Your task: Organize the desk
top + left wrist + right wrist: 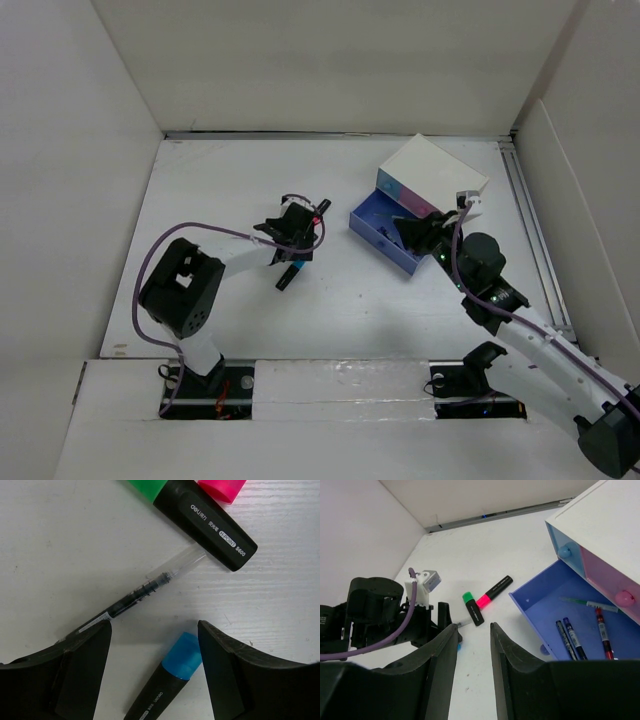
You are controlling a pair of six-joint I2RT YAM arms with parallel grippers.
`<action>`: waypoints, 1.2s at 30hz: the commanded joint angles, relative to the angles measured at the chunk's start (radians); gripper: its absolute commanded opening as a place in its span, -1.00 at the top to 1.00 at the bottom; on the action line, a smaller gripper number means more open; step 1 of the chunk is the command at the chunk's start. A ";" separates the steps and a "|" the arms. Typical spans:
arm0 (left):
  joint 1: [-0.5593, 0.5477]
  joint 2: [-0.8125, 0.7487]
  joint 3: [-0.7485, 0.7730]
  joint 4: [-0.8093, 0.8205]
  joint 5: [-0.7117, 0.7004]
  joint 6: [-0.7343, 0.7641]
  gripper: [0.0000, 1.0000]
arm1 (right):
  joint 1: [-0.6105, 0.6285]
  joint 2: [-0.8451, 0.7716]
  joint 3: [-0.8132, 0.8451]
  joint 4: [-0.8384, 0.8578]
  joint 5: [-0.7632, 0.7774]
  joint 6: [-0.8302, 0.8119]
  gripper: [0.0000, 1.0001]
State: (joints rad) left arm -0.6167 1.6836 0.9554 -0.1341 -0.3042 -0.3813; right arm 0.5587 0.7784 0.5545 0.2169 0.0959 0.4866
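The desk is the white tabletop. My left gripper hangs open just above it. In the left wrist view, a blue-capped black highlighter lies between the spread fingers of the left gripper, untouched. Just beyond are a clear-barrelled pen, a green-capped highlighter and a pink cap. My right gripper is open and empty, beside the pulled-out blue drawer. It faces the green highlighter and the pink highlighter.
A white box with blue and pink drawer fronts stands at the back right, and its open blue drawer holds several pens. White walls enclose the desk on three sides. My left arm fills the left of the right wrist view.
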 commanded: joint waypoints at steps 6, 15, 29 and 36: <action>0.051 -0.022 0.039 0.014 -0.002 0.016 -0.28 | 0.010 -0.008 0.007 0.045 -0.015 -0.002 0.24; 0.060 -0.001 0.045 0.028 -0.030 0.012 -0.24 | 0.010 0.005 0.008 0.052 -0.022 0.000 0.24; 0.069 0.022 0.056 -0.009 0.017 -0.011 0.43 | 0.010 0.018 0.010 0.055 -0.012 0.001 0.24; 0.040 0.054 0.042 -0.070 0.013 -0.044 0.56 | 0.010 0.012 0.007 0.053 -0.001 0.000 0.24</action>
State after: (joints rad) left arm -0.5617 1.7409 0.9905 -0.1318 -0.2890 -0.3973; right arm 0.5587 0.8001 0.5545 0.2173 0.0895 0.4866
